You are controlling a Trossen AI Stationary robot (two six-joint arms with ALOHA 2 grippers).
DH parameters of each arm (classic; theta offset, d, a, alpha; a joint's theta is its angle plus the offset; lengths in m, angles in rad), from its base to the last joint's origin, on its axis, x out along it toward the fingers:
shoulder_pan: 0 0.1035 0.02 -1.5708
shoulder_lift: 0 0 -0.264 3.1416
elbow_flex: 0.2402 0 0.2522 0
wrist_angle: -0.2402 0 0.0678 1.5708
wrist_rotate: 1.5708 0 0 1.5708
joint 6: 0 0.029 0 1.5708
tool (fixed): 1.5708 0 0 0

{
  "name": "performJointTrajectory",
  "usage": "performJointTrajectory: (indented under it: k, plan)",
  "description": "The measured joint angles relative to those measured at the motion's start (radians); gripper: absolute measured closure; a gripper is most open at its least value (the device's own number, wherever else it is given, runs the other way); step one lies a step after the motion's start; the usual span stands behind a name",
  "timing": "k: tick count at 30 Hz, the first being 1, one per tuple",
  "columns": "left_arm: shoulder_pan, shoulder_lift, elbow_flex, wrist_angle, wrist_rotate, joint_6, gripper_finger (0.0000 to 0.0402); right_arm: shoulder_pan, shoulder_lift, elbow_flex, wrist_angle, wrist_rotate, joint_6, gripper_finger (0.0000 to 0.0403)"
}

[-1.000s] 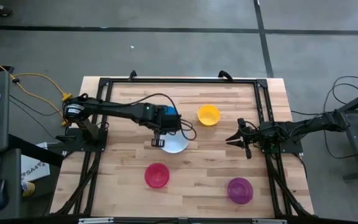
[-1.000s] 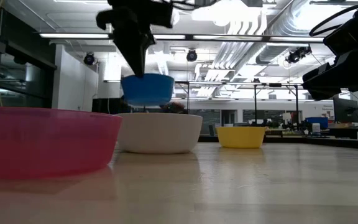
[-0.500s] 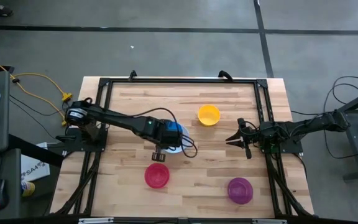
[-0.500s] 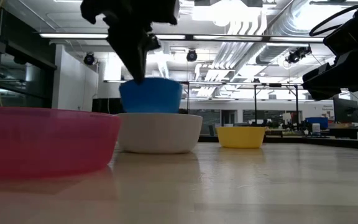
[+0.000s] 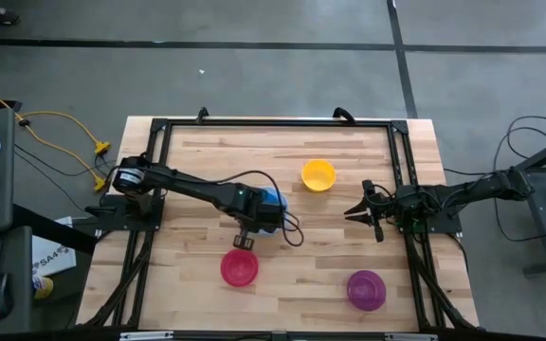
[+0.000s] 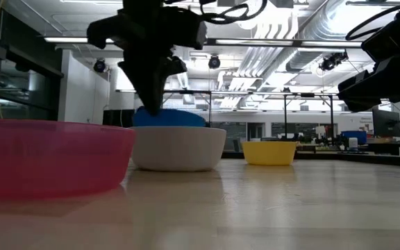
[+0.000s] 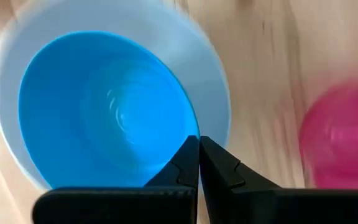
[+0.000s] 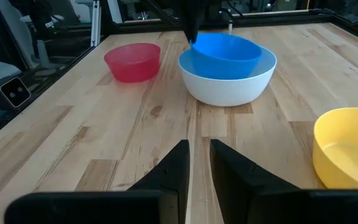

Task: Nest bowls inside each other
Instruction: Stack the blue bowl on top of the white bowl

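Bench [image 5: 349, 142]: wooden top in a black frame, bowls spread across it, both arms reaching in from the side edges.
Left arm: stretched from the left edge toward the middle, and it has swung nearer the front edge than a second ago, coming down as it went.
Left gripper [image 7: 198, 144]: fingers pinched together on the rim of the blue bowl, right over the white one; in the low view it hangs much lower than before.
Right arm: parked at the right edge, no change from the earlier frames.
Right gripper [image 5: 360, 212]: fingers a little apart, holding nothing, pointing toward the middle of the bench.
White bowl [image 8: 227, 82]: middle of the bench, upright, same spot as before, now almost hidden under the arm from above.
Blue bowl [image 7: 104, 112]: a second ago it hung clear above the white bowl; now it is down inside it, sitting tilted, only its rim band showing over the white rim in the low view.
Red-pink bowl [image 5: 239, 267]: near the front edge, just in front of the white bowl, unmoved.
Purple bowl [image 5: 366, 289]: toward the front right corner, unmoved.
Yellow bowl [image 5: 318, 174]: toward the back edge, right of centre, unmoved.
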State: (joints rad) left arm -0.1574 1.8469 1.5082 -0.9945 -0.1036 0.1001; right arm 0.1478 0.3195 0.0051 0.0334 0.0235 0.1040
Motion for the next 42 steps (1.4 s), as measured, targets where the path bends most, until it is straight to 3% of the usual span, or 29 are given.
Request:
performJointTrajectory:
  k: [11,42]
  plan:
    - [0.000,0.036,0.001,0.066,-0.081,-0.005,0.0401,0.000,0.000,0.000,0.000,0.000,0.000,0.0346]
    - [0.000,0.109,0.014,0.059,-0.074,-0.071,0.0401,0.000,0.000,0.000,0.001,0.000,0.000,0.0346]
